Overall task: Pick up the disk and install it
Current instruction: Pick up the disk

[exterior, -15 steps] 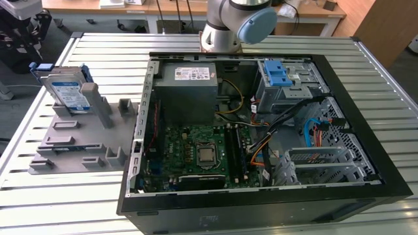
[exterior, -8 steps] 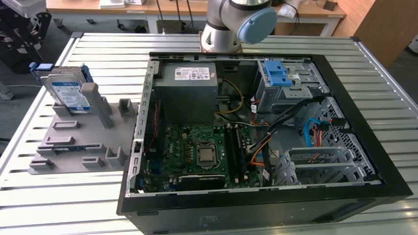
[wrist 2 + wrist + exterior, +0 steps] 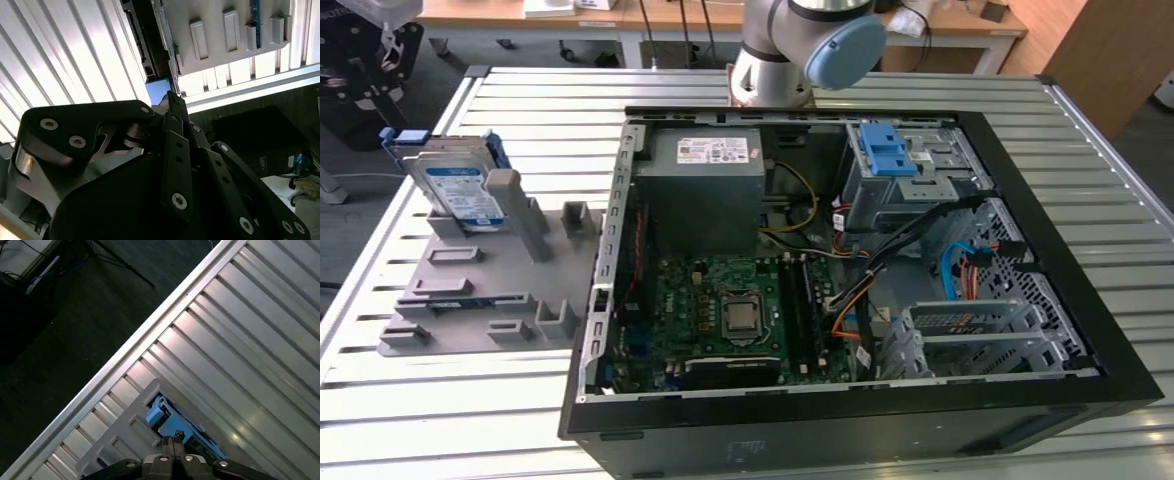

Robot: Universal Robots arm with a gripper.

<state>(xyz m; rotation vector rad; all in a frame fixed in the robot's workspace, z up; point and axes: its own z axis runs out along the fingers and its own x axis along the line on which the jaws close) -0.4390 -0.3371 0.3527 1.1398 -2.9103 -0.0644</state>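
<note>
The disk [image 3: 460, 190] stands upright in a grey slotted holder [image 3: 480, 290] on the table at the exterior view's left. It is silver-grey with a white-and-blue label, in a blue carrier with a blue handle on top. In the first wrist view my gripper [image 3: 172, 442] hangs above the disk's blue handle [image 3: 159, 416], apart from it. Its fingertips are shut together with nothing between them. In the second wrist view the gripper [image 3: 172, 100] points at the disk's blue handle [image 3: 157, 92], with the holder [image 3: 235, 35] beyond.
An open black computer case [image 3: 854, 400] lies on the ribbed metal table [image 3: 547, 90]. It holds a grey power supply [image 3: 707, 160], a motherboard [image 3: 734, 310] and a metal drive cage with a blue latch bracket [image 3: 887, 150]. The table edge [image 3: 125, 352] and dark floor are close to the holder.
</note>
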